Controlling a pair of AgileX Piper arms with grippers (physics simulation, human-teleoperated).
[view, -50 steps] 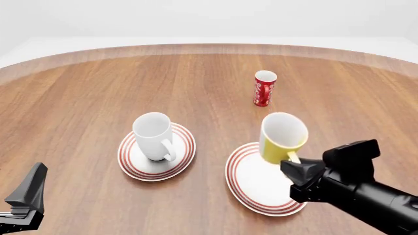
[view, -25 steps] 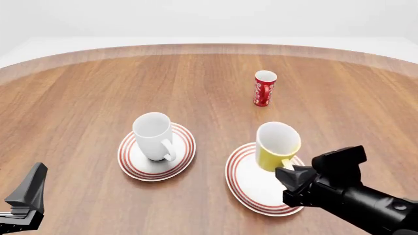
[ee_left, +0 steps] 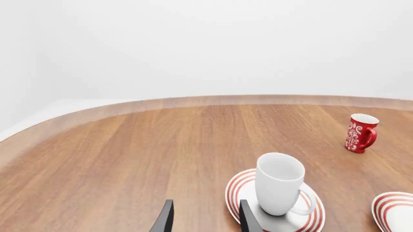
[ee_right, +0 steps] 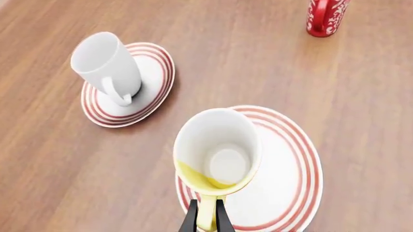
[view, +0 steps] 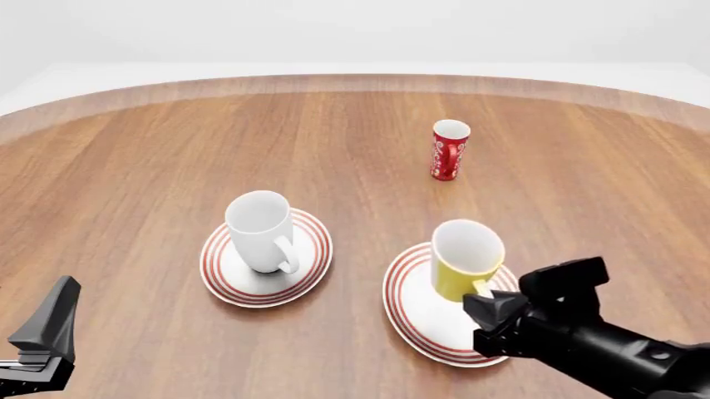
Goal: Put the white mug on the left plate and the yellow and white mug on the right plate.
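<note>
Front view: glossy yellow and white mug [view: 464, 259] over ringed right plate [view: 413, 309].

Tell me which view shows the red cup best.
The left wrist view: the red cup shows its pattern and handle. The front view shows it small, far back. The right wrist view cuts off its top.

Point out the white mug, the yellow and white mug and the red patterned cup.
white mug [view: 262, 233], front view, on its outer wall below the rim.
yellow and white mug [ee_right: 223, 154], right wrist view, on its white inner wall.
red patterned cup [view: 447, 154], front view, on the middle of its side.
</note>
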